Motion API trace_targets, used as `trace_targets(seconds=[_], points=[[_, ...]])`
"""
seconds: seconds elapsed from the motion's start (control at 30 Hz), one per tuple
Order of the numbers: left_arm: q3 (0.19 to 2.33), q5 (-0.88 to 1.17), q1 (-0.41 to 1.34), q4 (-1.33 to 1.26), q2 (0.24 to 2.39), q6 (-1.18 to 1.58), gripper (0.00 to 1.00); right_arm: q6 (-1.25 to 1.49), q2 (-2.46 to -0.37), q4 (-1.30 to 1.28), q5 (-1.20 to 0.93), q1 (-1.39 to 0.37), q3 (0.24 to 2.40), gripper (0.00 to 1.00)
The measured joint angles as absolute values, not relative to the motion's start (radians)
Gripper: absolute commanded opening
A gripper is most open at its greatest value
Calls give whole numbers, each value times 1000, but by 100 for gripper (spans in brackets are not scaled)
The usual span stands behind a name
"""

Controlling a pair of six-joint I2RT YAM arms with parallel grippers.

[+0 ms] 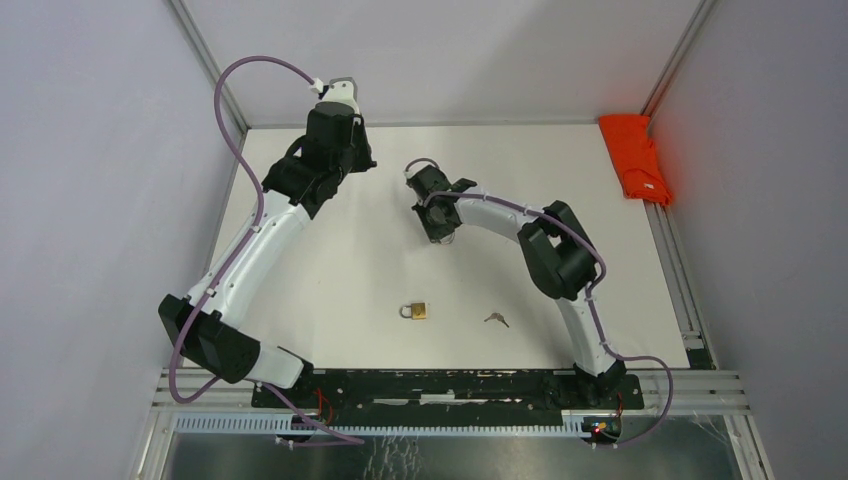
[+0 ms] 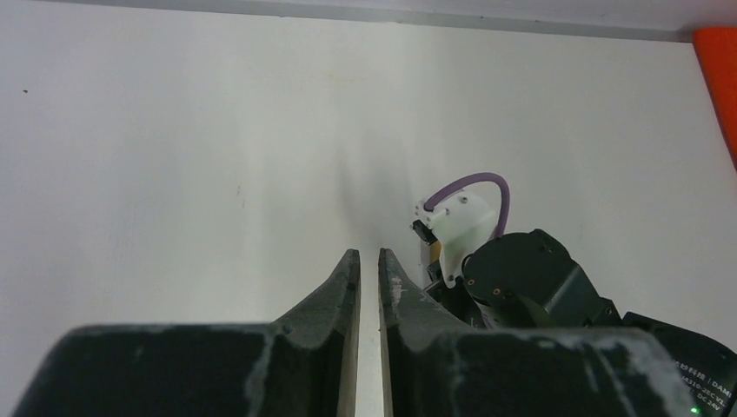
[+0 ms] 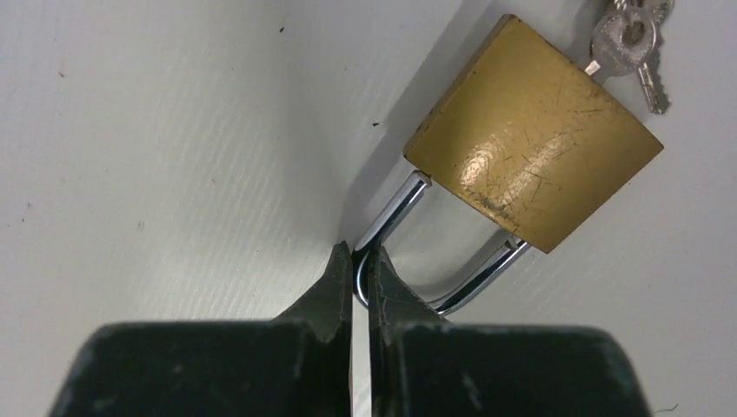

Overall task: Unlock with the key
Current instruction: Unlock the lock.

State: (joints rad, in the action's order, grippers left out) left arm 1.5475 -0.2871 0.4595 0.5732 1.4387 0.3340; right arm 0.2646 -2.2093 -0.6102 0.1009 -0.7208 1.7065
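Note:
A brass padlock with its steel shackle closed lies on the white table near the front middle. A small key bunch lies to its right, apart from it. My right gripper is down near the table top farther back, fingers shut on the steel shackle of a second padlock. In the right wrist view this padlock fills the frame beyond my gripper, with the shackle held between the tips and keys at the top right. My left gripper is at the back left, shut and empty.
An orange cloth lies at the back right edge and shows in the left wrist view. Grey walls enclose the table on three sides. The right arm's wrist is close in front of the left gripper.

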Motion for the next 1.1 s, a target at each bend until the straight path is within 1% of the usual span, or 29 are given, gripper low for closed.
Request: trace_targets(seconds=[0.1, 0.23, 0.37, 0.43, 0.6, 0.77, 0.93, 1.0, 1.1], points=[[1547, -287, 459, 573, 1439, 334, 19, 282, -2177, -546, 102, -715, 1645, 0], [1547, -285, 459, 572, 1439, 334, 19, 336, -2022, -407, 43, -681, 1419, 0], [1540, -276, 459, 564, 1441, 334, 18, 420, -1861, -287, -98, -578, 1229, 0], [1536, -264, 459, 563, 1447, 334, 17, 464, -1822, -208, -186, -517, 1169, 0], [1533, -233, 459, 549, 1480, 334, 17, 609, -1798, 67, -402, -396, 1010, 0], [1518, -198, 459, 518, 1492, 334, 17, 830, -1790, 434, -575, -352, 797, 0], [1488, -129, 459, 455, 1531, 334, 12, 1103, -1791, 845, -677, -317, 589, 0], [1482, -85, 459, 423, 1569, 334, 8, 1168, -1795, 937, -700, -306, 545, 0], [1482, 28, 459, 363, 1663, 336, 5, 1223, -1800, 1004, -715, -295, 521, 0]])
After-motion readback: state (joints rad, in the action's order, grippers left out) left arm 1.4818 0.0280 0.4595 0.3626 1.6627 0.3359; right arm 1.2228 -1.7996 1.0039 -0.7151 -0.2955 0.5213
